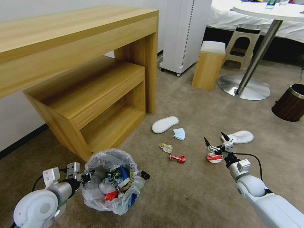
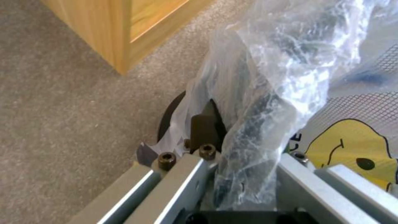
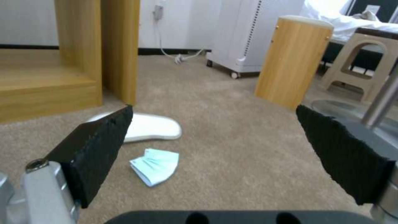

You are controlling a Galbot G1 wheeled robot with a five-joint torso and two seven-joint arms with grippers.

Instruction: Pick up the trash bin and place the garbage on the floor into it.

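The trash bin [image 1: 125, 202], lined with a crinkled clear bag and holding several pieces of litter, is at the lower left. My left gripper [image 1: 86, 176] is shut on its left rim; in the left wrist view a dark finger [image 2: 204, 127] presses the bag [image 2: 265, 93] at the rim. My right gripper [image 1: 216, 141] is open well above the floor, with a red-white paper bowl [image 1: 214, 158] below it in the head view. Its pads [image 3: 104, 146] stand wide apart. Also on the floor are two white slippers [image 1: 164, 124] [image 1: 239, 136] and garbage: a light-blue face mask [image 1: 179, 134] [image 3: 156, 165], a yellowish wrapper [image 1: 165, 147] and a red wrapper [image 1: 177, 158].
A wooden desk [image 1: 79, 38] with a low shelf stands close behind the bin. A brown cylindrical bin [image 1: 289, 103] is at the right edge. A wooden stool [image 1: 208, 65], a white wheeled unit [image 1: 183, 34] and a round table's metal base [image 1: 243, 87] stand farther back.
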